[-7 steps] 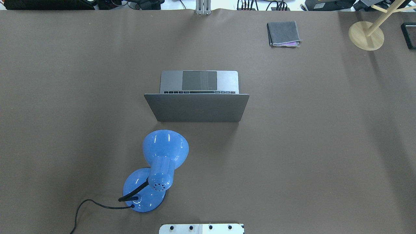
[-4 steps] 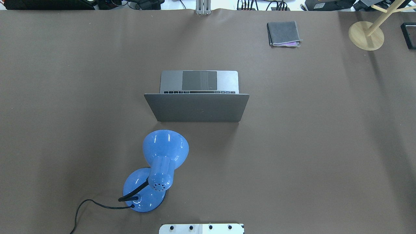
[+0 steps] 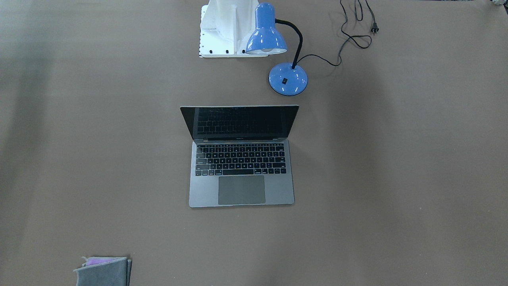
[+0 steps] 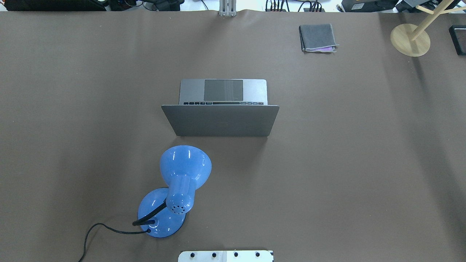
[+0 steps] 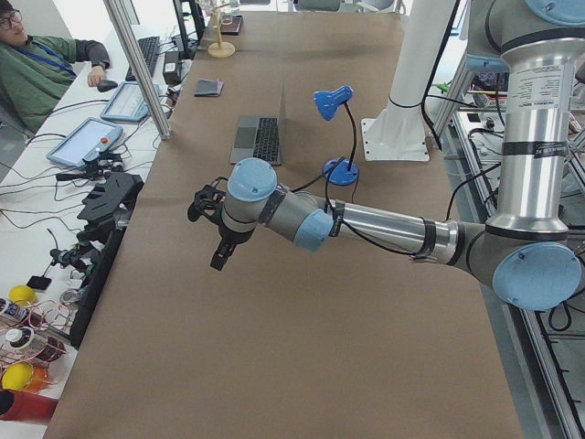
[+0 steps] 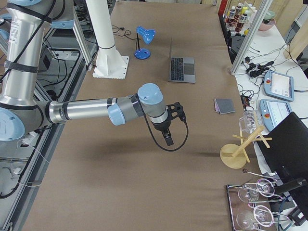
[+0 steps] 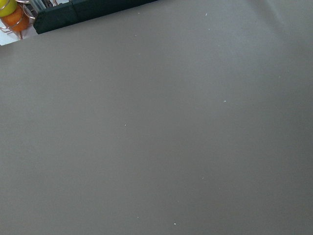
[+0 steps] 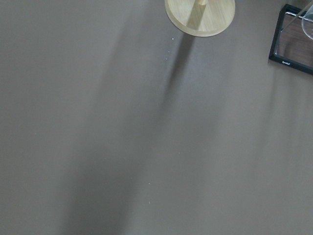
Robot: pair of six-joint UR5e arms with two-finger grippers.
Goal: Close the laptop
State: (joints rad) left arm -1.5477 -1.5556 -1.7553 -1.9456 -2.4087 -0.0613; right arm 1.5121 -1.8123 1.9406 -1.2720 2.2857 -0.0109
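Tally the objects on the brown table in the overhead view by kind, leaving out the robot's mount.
Laptop: 1
Blue desk lamp: 1
Folded grey cloth: 1
Wooden stand: 1
Black tray: 1
Total: 5

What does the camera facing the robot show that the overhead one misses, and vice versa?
Only the front-facing view shows the black screen and full keyboard of the laptop, and the plug wired to the blue lamp. Only the overhead view shows the back of the lid and a wooden stand. Both show the open laptop, the lamp and a folded grey cloth.
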